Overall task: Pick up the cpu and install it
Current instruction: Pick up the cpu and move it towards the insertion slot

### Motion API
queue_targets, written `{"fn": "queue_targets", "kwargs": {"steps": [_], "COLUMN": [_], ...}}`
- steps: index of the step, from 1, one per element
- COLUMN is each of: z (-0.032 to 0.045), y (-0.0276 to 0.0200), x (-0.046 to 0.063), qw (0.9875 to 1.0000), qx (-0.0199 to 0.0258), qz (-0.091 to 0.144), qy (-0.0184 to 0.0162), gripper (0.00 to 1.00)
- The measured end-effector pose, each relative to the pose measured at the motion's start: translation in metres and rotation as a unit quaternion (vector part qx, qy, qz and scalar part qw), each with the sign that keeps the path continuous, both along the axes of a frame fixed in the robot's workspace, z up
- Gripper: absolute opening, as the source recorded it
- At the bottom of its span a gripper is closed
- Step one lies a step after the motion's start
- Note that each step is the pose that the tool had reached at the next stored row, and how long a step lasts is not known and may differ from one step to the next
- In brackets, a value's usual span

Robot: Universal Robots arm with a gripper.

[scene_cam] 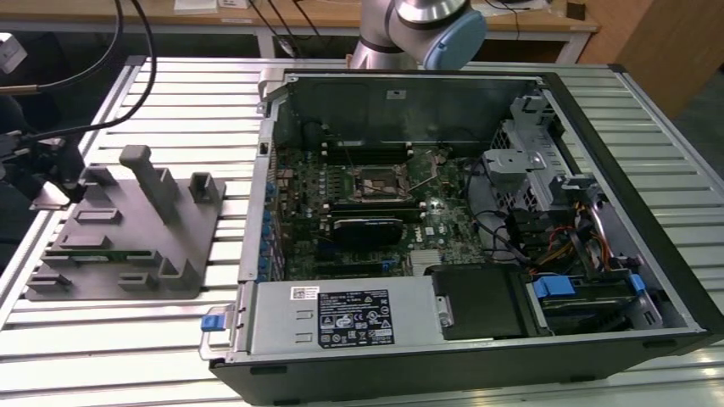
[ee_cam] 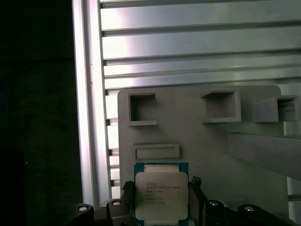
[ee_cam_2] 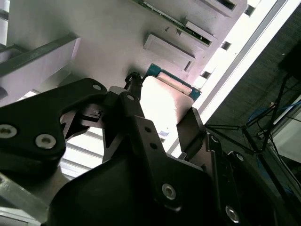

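1. Pinching the cpu (ee_cam: pixel 161 195), a small flat square chip with a silvery-grey metal top and a green rim, in the black end effector (ee_cam: pixel 161 187), with one black finger (ee_cam: pixel 128 190) pressing on each of two opposite edges.
2. Gripping from both sides in the second wrist view too, with the end effector (ee_cam_2: pixel 162 106) closing around the cpu (ee_cam_2: pixel 164 94) and the pale metal top glaring in the light.
3. Holding the cpu over a corner of the grey plastic tray (ee_cam: pixel 188 132) with upright posts, just beside a shallow rectangular recess (ee_cam: pixel 156 151). Not telling whether the chip is touching the tray or raised off it.
4. Carrying the tray (scene_cam: pixel 125 246) on the slatted aluminium desk (scene_cam: pixel 169 348) at the exterior view's left, with the end effector (scene_cam: pixel 46 174) hanging at the tray's far-left edge.
5. Lying open beside the tray, at the exterior view's right, as a black computer case (scene_cam: pixel 667 254).
6. Housing inside the case:
   - a green motherboard (scene_cam: pixel 447 220) with a square metal-framed socket (scene_cam: pixel 379 182) near its middle
   - a silver power supply box (scene_cam: pixel 339 318) along the near wall
   - a black rectangular block (scene_cam: pixel 481 301) next to that box
   - loose coloured cables (scene_cam: pixel 554 246) beside a metal drive cage (scene_cam: pixel 526 161).
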State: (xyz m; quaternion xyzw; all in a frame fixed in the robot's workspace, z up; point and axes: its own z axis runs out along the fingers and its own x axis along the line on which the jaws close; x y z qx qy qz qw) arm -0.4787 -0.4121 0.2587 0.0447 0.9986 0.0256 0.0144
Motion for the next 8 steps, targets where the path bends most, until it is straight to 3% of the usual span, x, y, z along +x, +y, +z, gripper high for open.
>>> {"fn": "queue_targets", "kwargs": {"steps": [8], "z": [0.0138], "y": [0.0], "x": [0.0], "qw": [1.0], "qx": [0.0], "qz": [0.0], "qy": [0.0], "gripper": [0.54]}}
